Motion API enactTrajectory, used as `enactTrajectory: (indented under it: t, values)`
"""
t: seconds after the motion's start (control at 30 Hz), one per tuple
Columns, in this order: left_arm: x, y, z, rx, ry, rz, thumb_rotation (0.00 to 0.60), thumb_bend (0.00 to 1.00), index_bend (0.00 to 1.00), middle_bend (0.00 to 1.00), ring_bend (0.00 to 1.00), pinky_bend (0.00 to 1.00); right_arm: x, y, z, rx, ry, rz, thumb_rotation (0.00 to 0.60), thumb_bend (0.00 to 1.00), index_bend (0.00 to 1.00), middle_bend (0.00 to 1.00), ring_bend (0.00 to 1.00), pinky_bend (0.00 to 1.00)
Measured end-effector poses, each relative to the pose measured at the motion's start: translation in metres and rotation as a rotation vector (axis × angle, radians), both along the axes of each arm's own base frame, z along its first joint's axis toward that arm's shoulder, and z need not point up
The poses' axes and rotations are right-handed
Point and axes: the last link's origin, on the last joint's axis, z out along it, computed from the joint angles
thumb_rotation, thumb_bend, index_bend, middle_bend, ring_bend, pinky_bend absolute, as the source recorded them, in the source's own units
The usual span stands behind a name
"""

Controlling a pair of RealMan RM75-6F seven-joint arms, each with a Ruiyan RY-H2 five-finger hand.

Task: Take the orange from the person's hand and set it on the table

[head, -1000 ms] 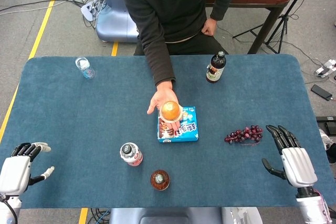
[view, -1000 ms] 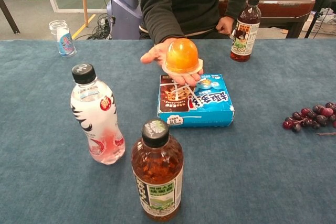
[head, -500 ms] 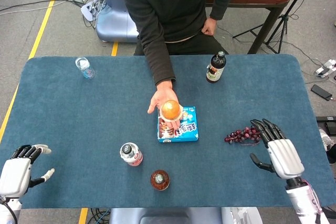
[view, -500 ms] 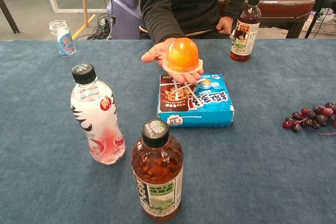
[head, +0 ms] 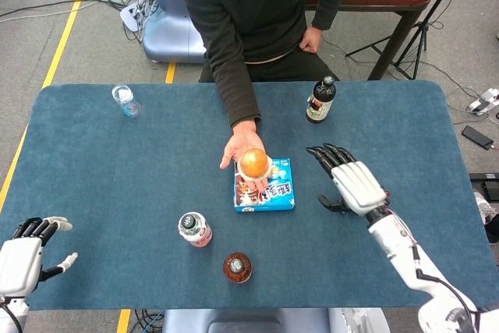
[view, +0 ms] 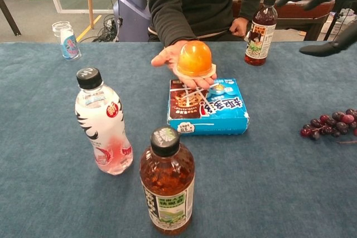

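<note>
The orange [head: 253, 162] [view: 194, 58] lies on the person's upturned palm [head: 240, 150] [view: 170, 56], above a blue snack box [head: 265, 186] [view: 207, 107]. My right hand [head: 351, 181] [view: 319, 5] hovers raised to the right of the orange with fingers spread and nothing in it. My left hand [head: 25, 251] hovers near the table's front left corner, empty with fingers apart; the chest view does not show it.
A dark bottle [head: 320, 100] [view: 260, 24] stands behind my right hand. Grapes [view: 331, 124] lie at the right. A clear bottle [head: 195, 229] [view: 103, 121] and a tea bottle [head: 238, 267] [view: 167, 180] stand in front. A small bottle [head: 126, 100] [view: 66, 40] sits far left.
My right hand has swept left from the table's right edge, past the grapes, toward the orange. The left hand has shifted slightly nearer the front edge.
</note>
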Motion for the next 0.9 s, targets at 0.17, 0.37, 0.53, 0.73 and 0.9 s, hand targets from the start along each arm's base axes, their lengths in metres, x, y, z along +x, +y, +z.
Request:
enactTrajectory:
  t: [0.17,0.37,0.53,0.73,0.9]
  values:
    - [0.000,-0.002,0.000,0.001,0.001,0.003,0.600,0.17,0.40,0.34,0.29,0.18,0.028,-0.031,-0.018,0.052,0.015,0.014,0.600,0.24,0.04,0.10,0.00,0.11]
    - [-0.001,-0.004,0.002,0.008,0.004,0.009,0.600,0.17,0.40,0.34,0.29,0.18,0.057,-0.063,-0.043,0.093,0.031,0.007,0.600,0.20,0.04,0.10,0.00,0.11]
    - [-0.002,-0.006,0.002,0.007,0.005,0.014,0.600,0.17,0.40,0.34,0.29,0.18,0.076,-0.083,-0.065,0.108,0.052,0.007,0.600,0.20,0.05,0.10,0.00,0.11]
    - [-0.003,-0.007,0.003,0.012,0.005,0.016,0.600,0.17,0.40,0.34,0.29,0.18,0.089,-0.094,-0.089,0.135,0.071,0.001,0.600,0.20,0.08,0.12,0.00,0.14]
    - [-0.004,-0.008,0.003,0.009,0.005,0.022,0.600,0.17,0.40,0.34,0.29,0.18,0.091,-0.095,-0.104,0.156,0.105,0.001,0.600,0.21,0.11,0.14,0.00,0.18]
